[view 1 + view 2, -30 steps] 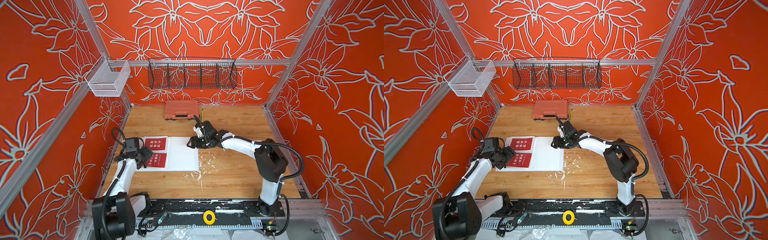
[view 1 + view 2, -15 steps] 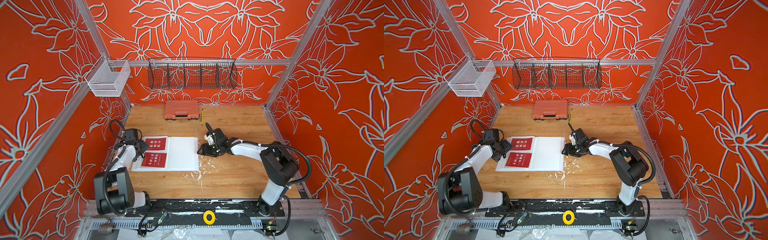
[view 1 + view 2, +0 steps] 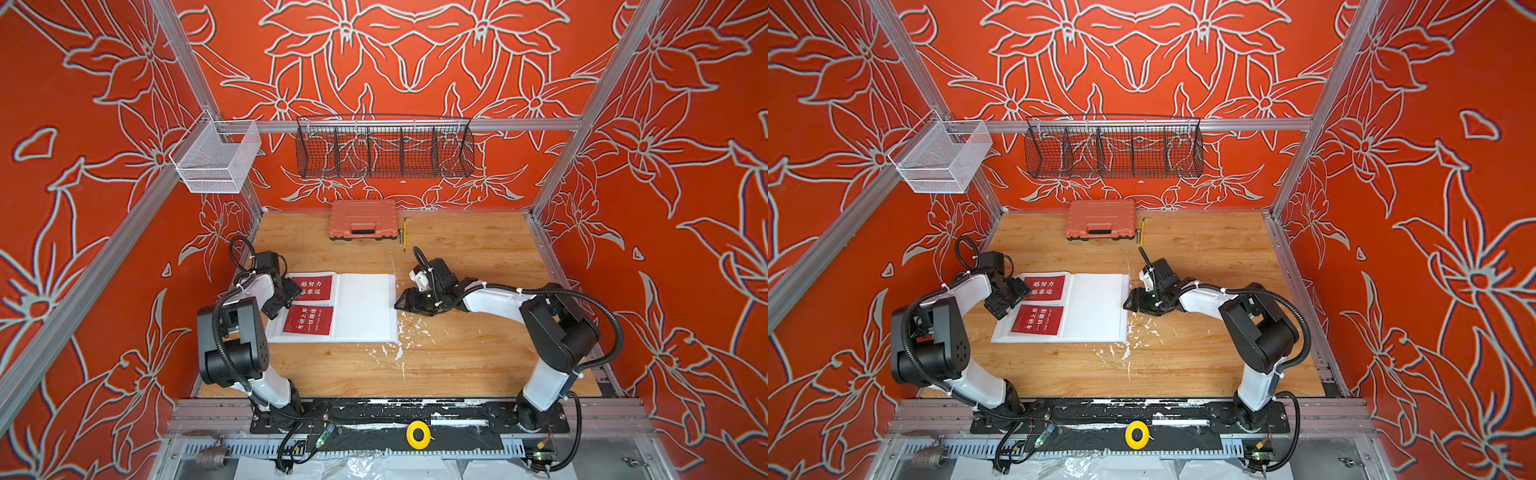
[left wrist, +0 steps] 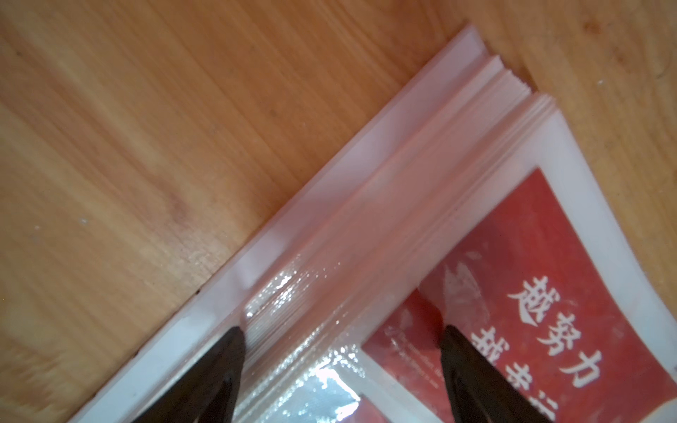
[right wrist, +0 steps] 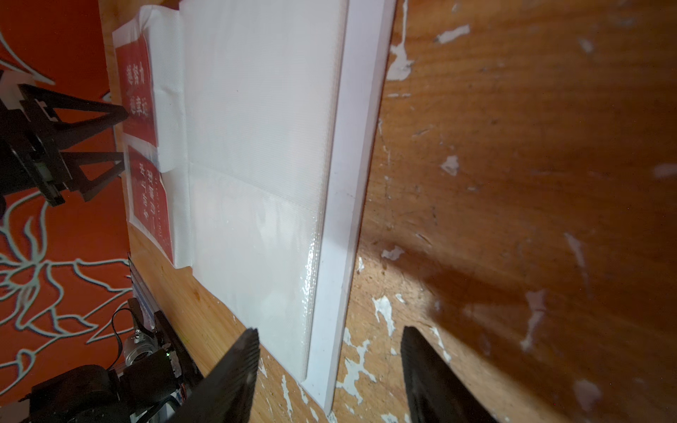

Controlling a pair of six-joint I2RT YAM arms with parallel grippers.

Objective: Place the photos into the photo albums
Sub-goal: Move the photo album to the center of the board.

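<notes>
Hovering with both jaws spread, gripping nothing. The album (image 3: 365,307) lay open on the desk (image 3: 457,357), free edges running away from me; right jaws were at its right edge, left jaws over the left page, where two red photos (image 3: 308,321) sat sleeved.

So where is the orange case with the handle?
In both top views the orange case lies at the back of the table, beside a thin yellow tool.

Orange-red walls (image 3: 395,62) with white flower outlines enclose a scuffed wooden counter (image 3: 457,357). On the far aluminium rail (image 3: 519,124) hangs a black wire basket (image 3: 384,151); a white mesh basket (image 3: 216,160) hangs far left.
</notes>
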